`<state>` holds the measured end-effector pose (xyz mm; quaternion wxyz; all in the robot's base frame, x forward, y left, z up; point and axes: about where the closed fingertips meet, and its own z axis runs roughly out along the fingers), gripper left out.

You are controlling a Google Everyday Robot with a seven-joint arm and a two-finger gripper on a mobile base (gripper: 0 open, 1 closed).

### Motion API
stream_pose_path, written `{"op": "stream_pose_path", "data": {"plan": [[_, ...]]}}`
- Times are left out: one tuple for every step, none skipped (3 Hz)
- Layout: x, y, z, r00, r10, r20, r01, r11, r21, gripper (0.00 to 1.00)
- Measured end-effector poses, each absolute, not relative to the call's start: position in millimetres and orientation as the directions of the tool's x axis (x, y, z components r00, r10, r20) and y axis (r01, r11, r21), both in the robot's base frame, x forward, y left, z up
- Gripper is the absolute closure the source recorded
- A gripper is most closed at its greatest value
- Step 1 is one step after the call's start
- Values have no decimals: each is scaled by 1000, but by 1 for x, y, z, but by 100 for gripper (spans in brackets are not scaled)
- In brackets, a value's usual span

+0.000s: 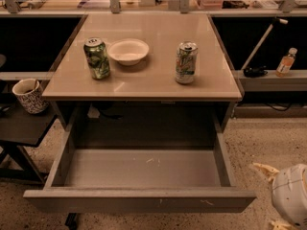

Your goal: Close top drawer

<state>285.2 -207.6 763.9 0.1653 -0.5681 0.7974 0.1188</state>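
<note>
The wide shallow grey metal top drawer (139, 201) stands pulled well out beneath the front edge of the tan laminate tabletop (153, 83). It looks stiff and slides on rails, and having no handle (nothing to grasp) it likely wants a flat push mid-front. The pale two-finger gripper (271, 198) hangs spread open and empty, just off the drawer's front right corner
</note>
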Motion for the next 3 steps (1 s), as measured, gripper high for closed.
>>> {"op": "stream_pose_path", "data": {"plan": [[251, -201, 731, -295, -862, -411, -948, 319, 12, 0], [236, -188, 697, -235, -867, -439, -972, 221, 85, 0], [262, -184, 676, -199, -866, -458, -980, 172, 101, 0]]}}
